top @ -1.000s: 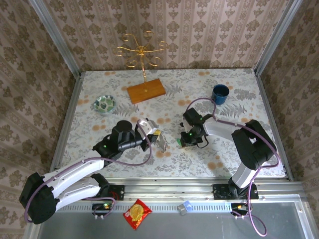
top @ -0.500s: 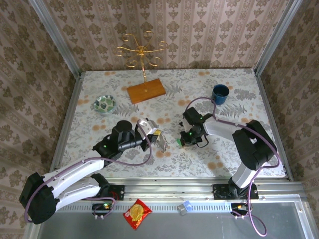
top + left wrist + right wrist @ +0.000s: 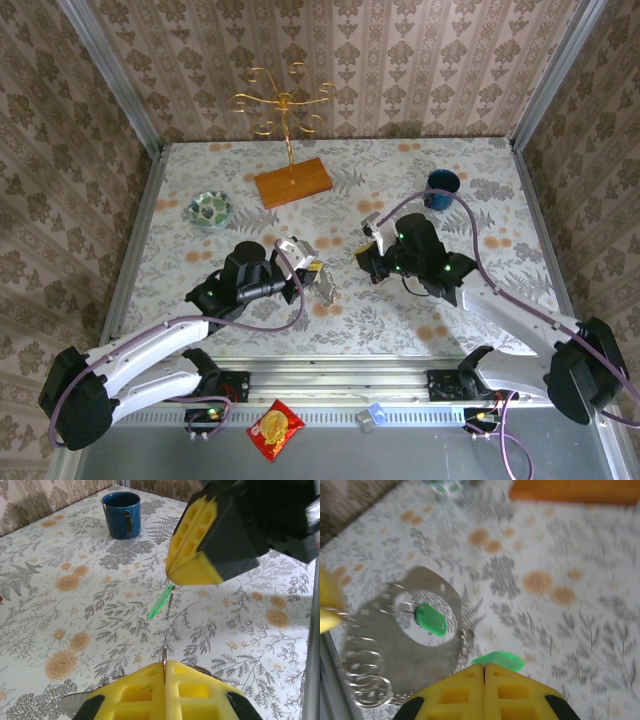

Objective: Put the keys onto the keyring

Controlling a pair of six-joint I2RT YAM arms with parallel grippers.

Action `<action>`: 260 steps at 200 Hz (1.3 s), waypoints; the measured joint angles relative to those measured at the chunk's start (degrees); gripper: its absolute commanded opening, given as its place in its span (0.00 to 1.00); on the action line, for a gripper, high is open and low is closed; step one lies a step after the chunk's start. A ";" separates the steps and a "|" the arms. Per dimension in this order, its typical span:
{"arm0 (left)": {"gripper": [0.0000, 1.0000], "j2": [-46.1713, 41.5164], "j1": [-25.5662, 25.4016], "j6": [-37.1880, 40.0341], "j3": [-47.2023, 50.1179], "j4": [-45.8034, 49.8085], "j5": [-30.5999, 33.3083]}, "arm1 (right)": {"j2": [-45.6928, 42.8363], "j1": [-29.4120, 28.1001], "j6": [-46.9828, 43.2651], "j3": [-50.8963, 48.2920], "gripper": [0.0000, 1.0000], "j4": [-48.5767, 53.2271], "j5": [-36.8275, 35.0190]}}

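In the right wrist view my right gripper (image 3: 484, 666) is shut on a green key (image 3: 499, 660), held above the table. To its left is the keyring (image 3: 380, 635), a flat grey oval band with wire rings on it. A second green key (image 3: 431, 619) shows through its opening. In the left wrist view my left gripper (image 3: 164, 664) is shut on a thin metal edge of the keyring (image 3: 164, 654). The right gripper (image 3: 170, 579) hangs just beyond it with the green key (image 3: 161, 601) dangling from its tips. From above, the left gripper (image 3: 318, 278) and right gripper (image 3: 362, 255) face each other mid-table.
A blue cup (image 3: 441, 188) stands at the back right, behind the right arm. A small patterned bowl (image 3: 210, 208) sits at the back left. The gold wire stand (image 3: 283, 105) rises from its wooden base (image 3: 292, 182) at the back. A snack packet (image 3: 275, 428) lies below the table's near edge.
My right gripper shut on the green key and lifted it off the table. The right arm swung into a new pose. The left arm stayed still.
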State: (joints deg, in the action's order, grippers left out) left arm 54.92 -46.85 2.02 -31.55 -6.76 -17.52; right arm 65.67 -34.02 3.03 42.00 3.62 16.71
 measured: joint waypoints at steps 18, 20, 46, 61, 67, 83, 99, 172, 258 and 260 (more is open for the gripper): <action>0.00 0.00 0.00 -0.59 -0.11 0.13 0.00 | -0.74 -0.79 -4.61 -0.96 0.00 -3.78 0.48; 0.00 0.00 0.00 -0.63 -0.13 0.13 0.00 | -0.74 -0.90 -4.98 -0.96 0.00 -4.04 0.52; 0.00 0.00 0.00 -1.03 -0.13 0.11 -0.04 | -0.83 -2.01 -11.26 -0.98 0.00 -6.49 1.75; 0.00 0.00 0.00 -1.20 -0.13 -0.02 -0.13 | -0.96 -2.71 -14.25 -0.98 0.00 -6.86 2.21; 0.00 0.00 0.00 -1.25 -0.13 -0.11 -0.22 | -0.96 -2.93 -15.28 -0.98 0.00 -6.86 2.27; 0.00 0.00 0.00 -1.57 -0.13 -0.22 -0.28 | -0.96 -3.37 -17.66 -0.98 0.00 -6.82 2.84; 0.00 0.00 0.00 -2.03 -0.11 -0.66 -0.50 | -0.96 -3.69 -19.47 -0.96 0.00 -6.80 3.26; 0.00 0.00 0.00 -3.34 0.11 -3.61 -0.72 | -0.48 -5.53 -23.82 -0.31 0.00 -6.67 3.48; 0.00 0.59 0.00 -4.46 1.18 -5.35 -0.68 | 0.33 -6.51 -23.43 -0.26 0.00 -9.22 3.69; 0.00 0.59 0.00 -4.48 1.18 -5.35 -0.68 | 0.35 -6.54 -23.39 -0.26 0.00 -9.35 3.67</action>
State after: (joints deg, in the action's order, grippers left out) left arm 55.51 -46.85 -2.46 -30.37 -12.12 -18.20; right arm 66.02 -40.56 -20.36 41.74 -5.74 20.38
